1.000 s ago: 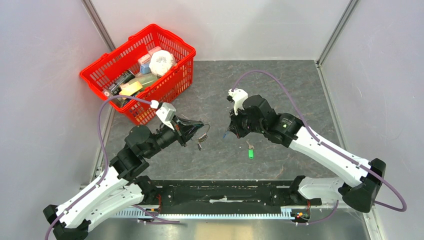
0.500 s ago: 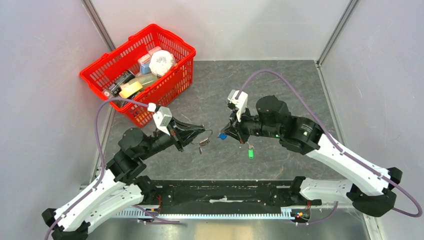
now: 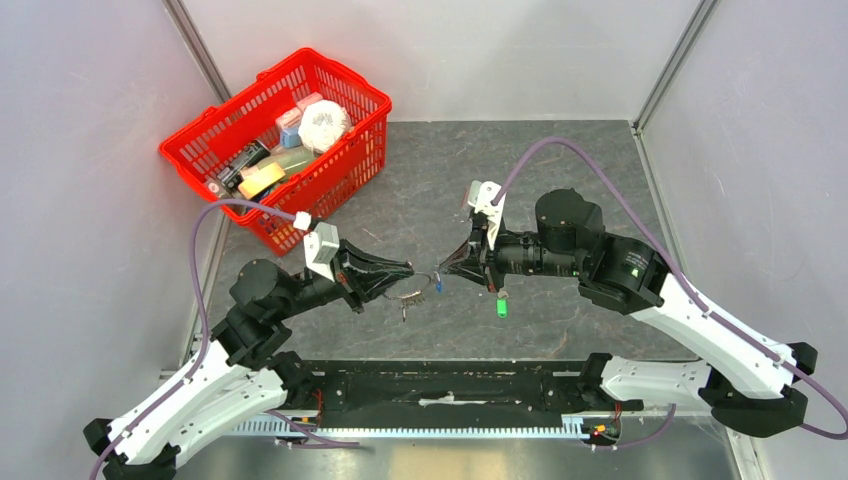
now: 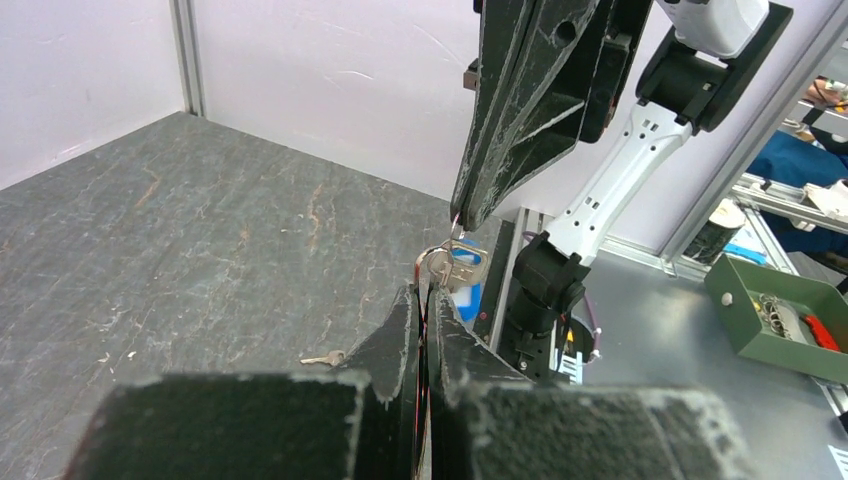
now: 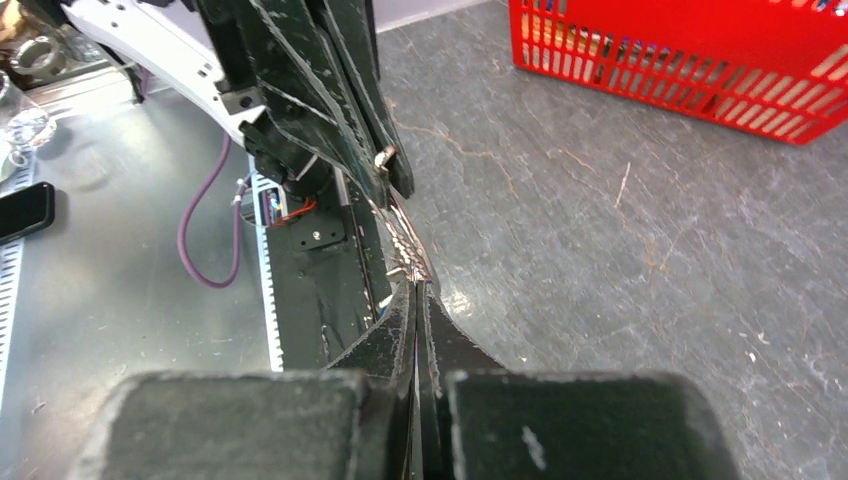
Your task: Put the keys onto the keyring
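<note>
My left gripper [image 3: 408,270] is shut on the keyring [image 3: 423,278], a thin wire ring with small silver keys [image 3: 405,298] dangling from it. In the left wrist view the gripper [image 4: 428,290] pinches the ring, and silver keys [image 4: 452,266] stick out past the tips. My right gripper [image 3: 447,268] faces it tip to tip, shut on a blue-headed key [image 3: 438,284] that touches the ring. In the right wrist view the gripper [image 5: 418,288] meets the key cluster [image 5: 405,245]. A green-headed key [image 3: 501,307] lies on the table under the right arm.
A red basket [image 3: 310,52] full of packaged goods stands at the back left, and it also shows in the right wrist view [image 5: 680,70]. The green-headed key [image 4: 323,357] lies on the grey table. Grey walls close in the sides and back.
Both grippers have closed in on each other above the table's middle. The left brought the keyring a little nearer. The right turned level and carried the blue key to the ring.
</note>
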You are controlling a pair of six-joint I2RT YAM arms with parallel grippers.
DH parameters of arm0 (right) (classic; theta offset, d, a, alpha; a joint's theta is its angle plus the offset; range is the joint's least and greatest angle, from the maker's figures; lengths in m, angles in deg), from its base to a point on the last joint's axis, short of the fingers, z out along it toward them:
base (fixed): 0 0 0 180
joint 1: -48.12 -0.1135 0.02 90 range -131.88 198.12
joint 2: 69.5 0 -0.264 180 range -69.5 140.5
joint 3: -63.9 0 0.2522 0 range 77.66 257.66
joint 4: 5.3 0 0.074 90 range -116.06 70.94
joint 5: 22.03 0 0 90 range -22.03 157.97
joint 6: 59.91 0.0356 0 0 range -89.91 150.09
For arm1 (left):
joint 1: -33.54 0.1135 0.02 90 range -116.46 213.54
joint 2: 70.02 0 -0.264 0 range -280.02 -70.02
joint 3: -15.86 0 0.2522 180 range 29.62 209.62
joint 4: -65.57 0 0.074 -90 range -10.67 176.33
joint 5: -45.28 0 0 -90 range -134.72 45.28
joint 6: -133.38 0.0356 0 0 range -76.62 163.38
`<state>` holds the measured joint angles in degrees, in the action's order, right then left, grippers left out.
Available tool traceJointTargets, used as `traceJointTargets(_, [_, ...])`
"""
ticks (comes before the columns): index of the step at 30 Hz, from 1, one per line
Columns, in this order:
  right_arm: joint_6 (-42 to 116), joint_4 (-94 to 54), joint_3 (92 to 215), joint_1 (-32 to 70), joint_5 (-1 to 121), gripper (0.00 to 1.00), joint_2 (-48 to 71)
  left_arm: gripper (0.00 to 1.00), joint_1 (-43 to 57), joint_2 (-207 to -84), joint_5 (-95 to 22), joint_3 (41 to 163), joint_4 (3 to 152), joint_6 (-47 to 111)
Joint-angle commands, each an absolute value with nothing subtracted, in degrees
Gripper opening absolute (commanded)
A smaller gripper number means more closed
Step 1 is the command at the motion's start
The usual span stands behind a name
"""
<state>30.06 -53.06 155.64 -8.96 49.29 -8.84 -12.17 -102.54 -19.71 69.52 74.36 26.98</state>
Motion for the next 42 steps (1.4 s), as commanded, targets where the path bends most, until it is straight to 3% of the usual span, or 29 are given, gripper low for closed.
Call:
traceJointTargets(1, [30.0, -49.5, 158.8, -9.5, 46.0, 0.0, -9.7, 0.02, -12.1, -102.1, -18.1, 69.7, 70.4, 28.1])
traceJointTargets(26, [58.0, -38.8, 154.4, -9.6, 44.6, 0.0, -7.3, 0.02, -12.1, -97.1, -22.0, 67.9, 66.8, 27.5])
traceJointTargets(42, [73.3, -21.6, 147.4, -9.6, 43.8, 0.0, -6.8, 0.02, -12.1, -94.4, -23.8, 66.7, 66.4, 28.3])
